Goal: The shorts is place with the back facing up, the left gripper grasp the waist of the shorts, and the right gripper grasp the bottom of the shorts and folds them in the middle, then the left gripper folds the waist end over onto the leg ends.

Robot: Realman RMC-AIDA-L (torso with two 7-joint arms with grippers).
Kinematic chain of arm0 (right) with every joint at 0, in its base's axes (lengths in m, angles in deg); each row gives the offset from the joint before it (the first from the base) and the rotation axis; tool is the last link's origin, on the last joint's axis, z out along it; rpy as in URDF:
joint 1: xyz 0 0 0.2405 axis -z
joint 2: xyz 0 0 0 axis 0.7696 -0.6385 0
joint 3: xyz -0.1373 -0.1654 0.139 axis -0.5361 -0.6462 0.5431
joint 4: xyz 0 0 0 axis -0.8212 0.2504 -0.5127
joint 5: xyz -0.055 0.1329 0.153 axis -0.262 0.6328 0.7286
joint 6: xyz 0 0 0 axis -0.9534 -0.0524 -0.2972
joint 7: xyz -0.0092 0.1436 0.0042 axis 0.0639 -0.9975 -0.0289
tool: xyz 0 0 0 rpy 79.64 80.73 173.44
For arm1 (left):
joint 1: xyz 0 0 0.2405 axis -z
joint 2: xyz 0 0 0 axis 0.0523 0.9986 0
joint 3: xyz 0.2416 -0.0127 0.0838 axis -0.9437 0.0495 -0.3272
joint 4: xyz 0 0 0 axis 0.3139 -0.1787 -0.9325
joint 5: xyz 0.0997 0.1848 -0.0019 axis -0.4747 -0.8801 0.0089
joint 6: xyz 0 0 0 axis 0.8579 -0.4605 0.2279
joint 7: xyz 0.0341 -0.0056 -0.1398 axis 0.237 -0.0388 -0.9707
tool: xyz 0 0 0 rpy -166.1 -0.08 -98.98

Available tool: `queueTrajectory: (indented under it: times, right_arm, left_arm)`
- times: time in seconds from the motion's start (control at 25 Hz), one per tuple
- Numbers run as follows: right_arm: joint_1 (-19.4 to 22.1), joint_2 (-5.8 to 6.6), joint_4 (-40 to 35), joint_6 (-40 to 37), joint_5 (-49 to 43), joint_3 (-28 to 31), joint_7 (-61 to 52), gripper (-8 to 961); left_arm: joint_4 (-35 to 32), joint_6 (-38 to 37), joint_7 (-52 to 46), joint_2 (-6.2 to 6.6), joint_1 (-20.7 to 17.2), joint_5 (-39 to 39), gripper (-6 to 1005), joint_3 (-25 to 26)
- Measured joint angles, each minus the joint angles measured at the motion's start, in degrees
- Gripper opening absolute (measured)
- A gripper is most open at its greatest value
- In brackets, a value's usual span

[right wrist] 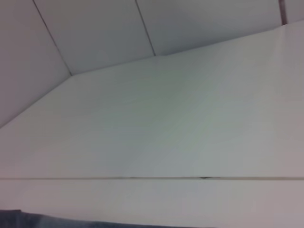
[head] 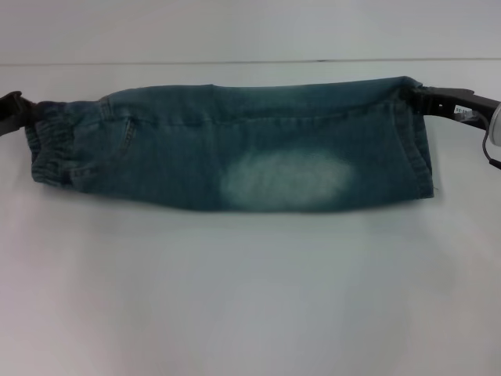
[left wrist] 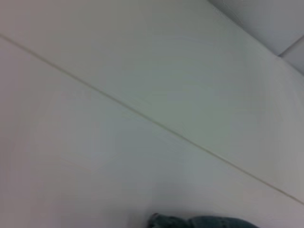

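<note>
Fingers of the left gripper (head: 27, 110) are seen closed on the waist (head: 53, 149) at the far left corner of the shorts (head: 235, 149), and those of the right gripper (head: 419, 95) are clamped on the far right corner, at the bottom of the shorts (head: 419, 153). Between the two grips the denim is stretched out lengthwise across the worktop (head: 250, 298), already folded along its middle into a long narrow band. The far edge, running from one gripper to the other, is drawn nearly straight; the near edge sags slightly lower toward the right. The gathered, wrinkled elastic band is shown at the left end, and the flat stitched hem at the right end. A whitish worn patch (head: 286, 180) is seen on the upper layer, right of centre and close to the near edge. A small stitched seam, perhaps a pocket edge, is visible near the waist. Whether the cloth is lifted or lying flat cannot be told for certain, though its near edge appears to touch the surface.

In the left wrist view only a dark scrap of denim (left wrist: 204, 222) is caught at the picture's edge, with the pale worktop (left wrist: 142, 166) and a thin seam line beyond. In the right wrist view a thin strip of denim (right wrist: 28, 219) is shown against the same pale surface and wall panels.
</note>
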Motion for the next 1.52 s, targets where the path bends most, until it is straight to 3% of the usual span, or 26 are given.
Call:
queueTrajectory:
  times: [0.28,0.92,1.52]
  right_arm:
    - [-0.3,-0.65,1.2,2.2,2.2,-0.1,3.1,8]
    - [-1.6,-0.87,4.8,6.5,7.5,0.1,10.5,9]
    - [-2.2,-0.86,6.5,9.1,8.1,-0.9,12.0,62]
  left_arm:
    - [0.2,0.6,7.5,-1.5,-0.4,4.7,28,-0.1]
    - [3.0,6.1,17.1,-3.28,-0.2,8.4,28,-0.3]
    - [3.1,10.0,17.9,-3.49,-0.6,9.7,71,-1.2]
